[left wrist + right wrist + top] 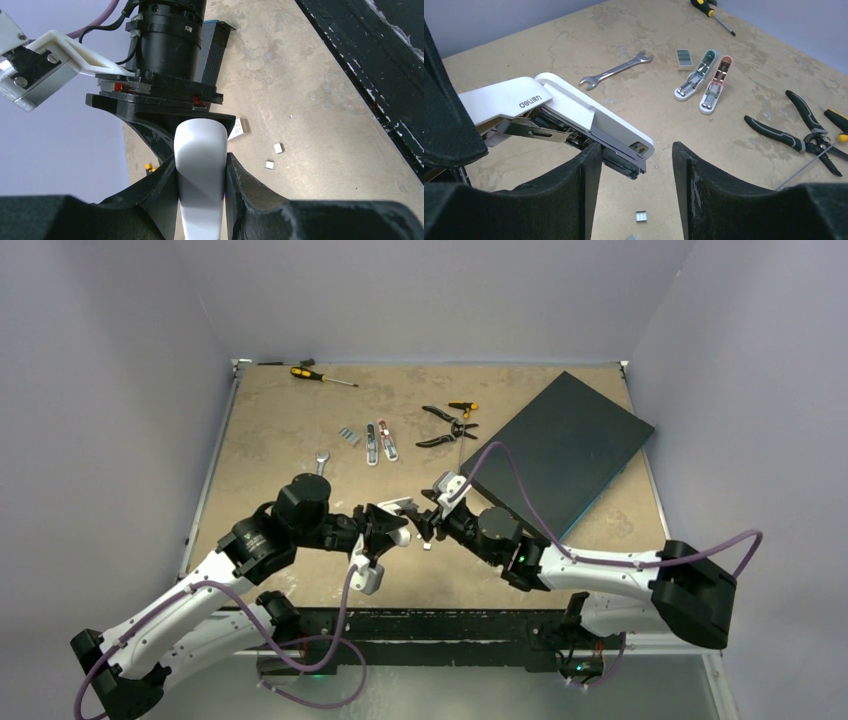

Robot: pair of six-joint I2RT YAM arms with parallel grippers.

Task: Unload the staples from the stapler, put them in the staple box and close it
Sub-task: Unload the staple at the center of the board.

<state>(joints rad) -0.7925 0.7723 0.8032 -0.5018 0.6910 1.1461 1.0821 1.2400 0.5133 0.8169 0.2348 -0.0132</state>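
My left gripper [201,175] is shut on a white stapler [200,150] and holds it above the table. The stapler [559,107] is hinged open, its dark metal magazine sticking out at the front. The right gripper [636,170] stands open around the magazine's tip. Its left finger [586,175] touches the magazine and its right finger stands apart. In the top view both grippers, left [388,530] and right [428,524], meet at the stapler [398,507] near the table's front middle. Small silvery staples [641,215] lie on the table below, as two blocks [278,148] in the left wrist view.
A wrench [321,462], a teal [696,75] and a pink small stapler [716,84] and a grey ribbed block [684,58] lie mid-table. Pliers [447,427], a screwdriver [320,375] and a dark flat case [565,450] sit farther back. A small white box [238,128] lies under the right gripper.
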